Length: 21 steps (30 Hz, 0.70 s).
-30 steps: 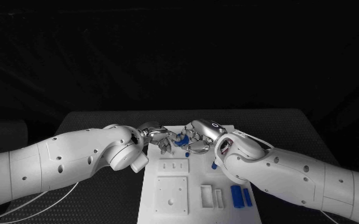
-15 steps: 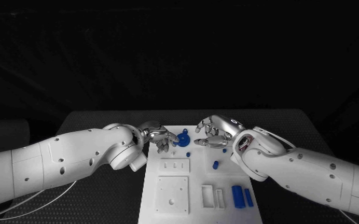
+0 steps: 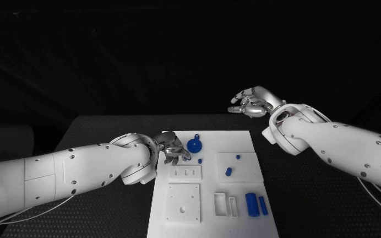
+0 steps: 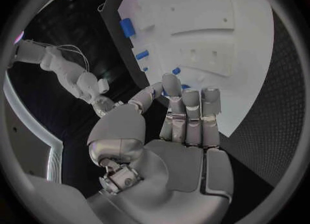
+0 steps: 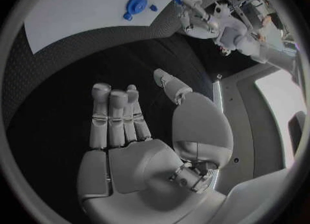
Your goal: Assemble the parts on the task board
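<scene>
Left hand (image 3: 172,145) closed on small blue piece at task board (image 3: 242,207) far-left edge beside blue round part (image 3: 194,145); right hand (image 3: 252,103) empty, fingers apart, raised past far-right corner

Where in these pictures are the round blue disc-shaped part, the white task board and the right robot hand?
round blue disc-shaped part (image 3: 194,146), head view, its flat face
white task board (image 3: 250,224), head view, bare near corner
right robot hand (image 3: 252,103), head view, palm

White task board (image 3: 246,194) carries blue parts (image 3: 251,204) on a black table (image 3: 317,205).
</scene>
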Motion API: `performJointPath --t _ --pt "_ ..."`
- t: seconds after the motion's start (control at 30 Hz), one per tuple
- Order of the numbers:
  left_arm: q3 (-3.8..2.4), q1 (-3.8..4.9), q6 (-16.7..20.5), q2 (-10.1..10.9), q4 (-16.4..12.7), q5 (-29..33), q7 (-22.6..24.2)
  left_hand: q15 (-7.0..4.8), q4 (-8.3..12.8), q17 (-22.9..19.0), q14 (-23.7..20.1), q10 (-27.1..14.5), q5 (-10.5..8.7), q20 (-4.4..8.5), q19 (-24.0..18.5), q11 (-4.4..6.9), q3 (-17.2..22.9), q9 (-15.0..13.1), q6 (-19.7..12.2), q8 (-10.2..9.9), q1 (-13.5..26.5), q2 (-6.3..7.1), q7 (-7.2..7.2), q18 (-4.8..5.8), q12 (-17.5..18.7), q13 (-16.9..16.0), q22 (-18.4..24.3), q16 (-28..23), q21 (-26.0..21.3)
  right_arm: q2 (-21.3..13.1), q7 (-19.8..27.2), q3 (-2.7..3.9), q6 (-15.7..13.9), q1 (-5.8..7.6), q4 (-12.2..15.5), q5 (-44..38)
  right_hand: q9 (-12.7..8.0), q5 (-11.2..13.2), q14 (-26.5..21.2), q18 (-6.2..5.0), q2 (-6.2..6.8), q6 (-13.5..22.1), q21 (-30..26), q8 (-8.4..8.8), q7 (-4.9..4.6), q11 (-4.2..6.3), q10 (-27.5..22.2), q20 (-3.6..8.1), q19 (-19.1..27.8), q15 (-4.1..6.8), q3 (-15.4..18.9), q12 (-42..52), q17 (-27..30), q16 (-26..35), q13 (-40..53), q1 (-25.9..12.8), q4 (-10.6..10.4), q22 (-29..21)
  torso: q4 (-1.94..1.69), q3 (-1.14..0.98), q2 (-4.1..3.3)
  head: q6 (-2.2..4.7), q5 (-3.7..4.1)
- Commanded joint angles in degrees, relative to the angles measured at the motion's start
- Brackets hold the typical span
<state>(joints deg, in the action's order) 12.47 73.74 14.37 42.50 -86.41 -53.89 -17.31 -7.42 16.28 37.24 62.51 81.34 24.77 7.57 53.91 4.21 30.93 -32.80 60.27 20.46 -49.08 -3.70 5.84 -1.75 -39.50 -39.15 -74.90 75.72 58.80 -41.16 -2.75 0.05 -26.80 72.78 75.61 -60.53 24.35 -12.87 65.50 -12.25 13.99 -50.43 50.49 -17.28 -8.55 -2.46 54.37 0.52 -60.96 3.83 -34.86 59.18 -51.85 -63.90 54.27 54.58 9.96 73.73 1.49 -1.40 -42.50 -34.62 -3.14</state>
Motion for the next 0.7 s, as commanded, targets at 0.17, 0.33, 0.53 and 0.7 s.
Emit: performJointPath --t 0.17,0.33,0.53,0.7 --pt "1.32 -0.12 1.88 -0.86 -0.37 -8.03 -4.78 -3.82 0.08 0.34 5.33 0.86 2.47 8.14 1.83 1.11 0.38 -0.91 5.92 -0.16 -0.27 0.29 -4.73 -1.51 -3.0 -2.26 -0.98 2.54 2.42 2.04 4.9 -0.03 0.0 0.93 -7.17 12.9 0.38 -1.42 -3.44 -1.82 -1.28 0.68 -5.68 0.18 -1.02 -0.86 -3.19 -2.82 4.25 -1.15 0.81 -4.26 3.73 5.93 -5.47 0.15 1.05 -2.05 -0.02 -0.27 1.08 -1.57 -0.52" --pt "1.32 -1.38 2.31 -0.89 -0.33 -7.99 -5.28 -4.29 0.38 0.4 6.11 0.8 7.42 8.2 2.65 1.62 0.71 -1.46 7.15 0.17 0.61 0.36 -5.24 -1.69 -4.96 -3.67 -0.95 3.98 2.93 3.56 5.32 -0.03 0.24 0.96 -11.08 13.61 0.45 -2.01 -4.37 -1.96 -1.68 0.97 -7.46 0.1 -1.24 -1.18 -3.9 -3.93 5.67 -1.59 1.24 -4.89 4.81 7.28 -7.96 0.21 1.42 -2.51 -0.21 -0.55 1.82 -2.67 -0.83" --pt "1.33 -2.1 1.52 -1.09 -0.05 -7.21 -5.61 -4.58 -1.03 0.09 6.31 0.47 0.6 8.09 3.07 1.92 7.26 -2.01 8.34 0.43 1.01 2.69 -5.71 -1.88 -6.47 -4.51 -0.81 4.93 2.98 4.84 5.38 -0.03 0.71 0.97 -13.21 13.94 0.4 -2.71 -5.28 -2.16 -1.89 1.36 -8.36 0.16 -1.5 -1.46 -4.62 -4.75 6.62 -1.97 1.5 -5.02 5.46 7.95 -9.9 0.29 1.64 -2.51 -0.28 -0.76 2.34 -3.43 -1.1" --pt "1.34 -2.47 1.2 -1.45 0.33 -7.17 -6.1 -4.78 -1.29 -0.13 6.53 0.51 0.44 8.1 3.54 2.16 9.46 -2.39 9.04 0.67 3.83 1.61 -5.8 -1.92 -7.41 -4.8 -1.02 5.66 3.49 5.84 5.11 -0.04 1.31 0.97 -14.84 14.08 0.34 -3.09 -6.19 -2.22 -1.95 1.72 -9.1 0.25 -1.72 -1.73 -5.37 -5.33 7.56 -2.33 1.68 -5.18 5.92 8.48 -11.23 0.17 1.74 -2.49 -0.4 -0.9 2.67 -4.1 -1.23"
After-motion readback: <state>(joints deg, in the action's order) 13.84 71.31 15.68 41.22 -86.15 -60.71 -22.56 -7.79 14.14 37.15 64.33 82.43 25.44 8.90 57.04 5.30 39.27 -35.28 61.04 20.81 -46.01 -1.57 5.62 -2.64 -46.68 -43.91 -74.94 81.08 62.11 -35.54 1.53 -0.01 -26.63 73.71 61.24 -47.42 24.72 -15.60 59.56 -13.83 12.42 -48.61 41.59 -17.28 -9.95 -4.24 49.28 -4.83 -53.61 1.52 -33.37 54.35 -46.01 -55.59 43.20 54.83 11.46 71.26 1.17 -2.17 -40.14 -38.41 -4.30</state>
